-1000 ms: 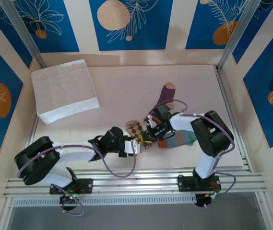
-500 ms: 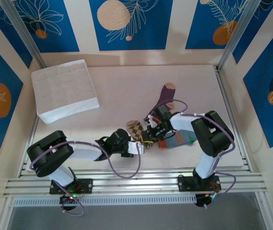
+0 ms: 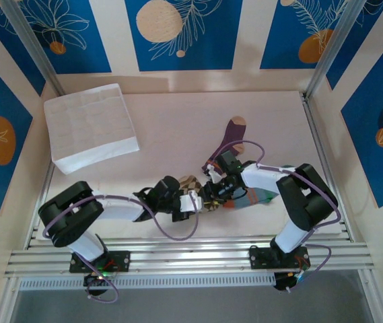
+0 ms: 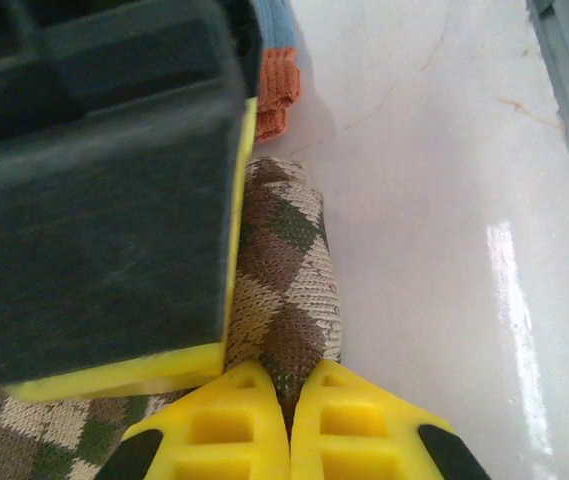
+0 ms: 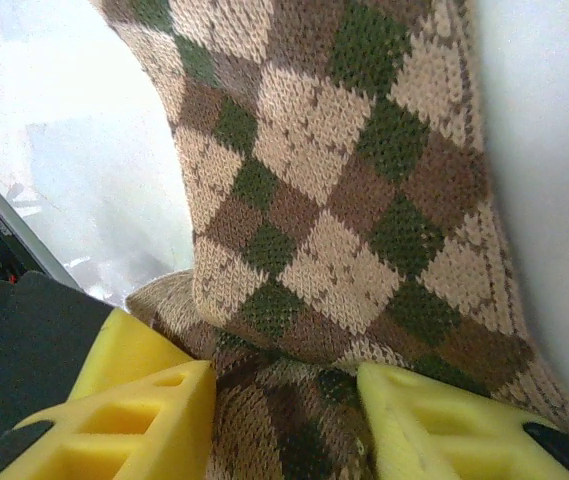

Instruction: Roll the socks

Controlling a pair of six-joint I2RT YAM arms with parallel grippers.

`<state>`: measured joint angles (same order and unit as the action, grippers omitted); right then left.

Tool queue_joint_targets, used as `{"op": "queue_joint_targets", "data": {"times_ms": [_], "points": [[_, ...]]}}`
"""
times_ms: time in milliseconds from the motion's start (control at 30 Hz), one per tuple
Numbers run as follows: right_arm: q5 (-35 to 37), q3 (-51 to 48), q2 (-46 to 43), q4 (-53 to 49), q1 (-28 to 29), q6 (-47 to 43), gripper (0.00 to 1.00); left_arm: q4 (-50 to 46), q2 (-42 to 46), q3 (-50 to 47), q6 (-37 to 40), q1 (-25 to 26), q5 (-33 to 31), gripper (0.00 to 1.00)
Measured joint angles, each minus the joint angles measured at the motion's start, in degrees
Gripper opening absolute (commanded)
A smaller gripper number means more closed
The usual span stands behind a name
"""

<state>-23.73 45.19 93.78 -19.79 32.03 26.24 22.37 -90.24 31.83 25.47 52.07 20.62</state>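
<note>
A: Where's the brown-tan diamond-patterned knit sock (image 3: pixel 190 181)?

B: Front-centre of the pale table (image 3: pixel 164 134), btwn the two arms. It's partly rolled: a tight roll at one end, flat fabric running off it.

A: Left gripper (image 4: pixel 289 425)?

B: Clamped on the sock. Its yellow fingertips (image 4: pixel 234 430) are pressed together on the roll's end, w/ knit squeezed into the seam btwn them. From the top cam it comes in from the left, low to the table.

A: And the right gripper (image 5: pixel 289 420)?

B: Fingers sit apart, but bunched sock fills the gap and touches both yellow pads (image 5: pixel 154 410), though it's not gripping the sock. The flat part climbs away from the fingers in the wrist cam. In the left wrist cam, one of its dark fingers w/ a yellow edge lies right against the roll.

A: So the grippers are close?

B: Nearly touching, tip to tip over the sock.

A: Other socks?

B: The blue-grey striped sock with orange cuff (image 3: pixel 262 196) lies just right of the roll, partly under the right arm, cuff twd the roll. The purple fabric sock with tan toe (image 3: pixel 230 136) lies further back, apart from both grippers.

A: Anything else?

B: A white gridded fabric box (image 3: pixel 90 128), far-left corner, well apart from the socks.
</note>
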Motion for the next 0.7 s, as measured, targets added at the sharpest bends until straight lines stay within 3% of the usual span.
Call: {"op": "queue_joint_targets", "data": {"times_ms": [333,700], "points": [[0.15,-2.49,-1.84,3.37,0.0,-0.39,0.44,-4.09,-3.67,3.87,-12.07,-6.45,13.77,0.0],[0.39,-3.39,-1.86,6.75,0.0,-0.59,0.44,-6.93,-8.57,7.34,-22.84,-10.78,21.24,0.0]]}}
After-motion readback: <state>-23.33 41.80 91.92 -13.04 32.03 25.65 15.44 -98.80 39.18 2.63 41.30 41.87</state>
